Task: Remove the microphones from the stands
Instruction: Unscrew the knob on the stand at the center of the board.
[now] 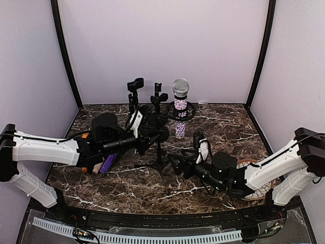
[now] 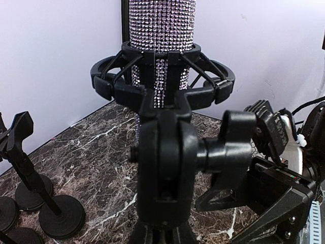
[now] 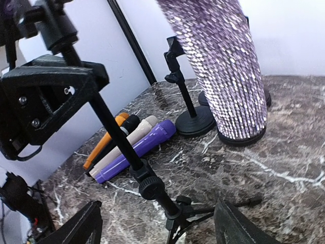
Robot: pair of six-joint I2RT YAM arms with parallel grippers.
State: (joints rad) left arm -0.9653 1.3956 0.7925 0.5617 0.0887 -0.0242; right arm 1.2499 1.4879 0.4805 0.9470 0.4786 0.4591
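Note:
The microphone (image 1: pixel 180 104), with a silver mesh head and a rhinestone-covered body (image 2: pixel 162 30), stands upright in the black ring mount (image 2: pixel 162 84) of the stand (image 1: pixel 160 152). My left gripper (image 1: pixel 147 141) is shut on the stand's thin pole (image 3: pixel 109 129) below the mount. The stand's pivot joint (image 2: pixel 162 168) fills the middle of the left wrist view. My right gripper (image 3: pixel 157 229) is open low by the tripod base (image 3: pixel 183 211), with one finger on each side of the pole's collar and touching nothing. The microphone's lower end (image 3: pixel 238 127) hangs well above the tabletop.
Several loose microphones, orange, black, beige and purple (image 3: pixel 132 145), lie side by side on the marble table (image 1: pixel 127 185) left of the tripod. Two small clip stands on round bases (image 1: pixel 134 89) (image 1: pixel 157 96) stand at the back. Walls enclose the table's far and side edges.

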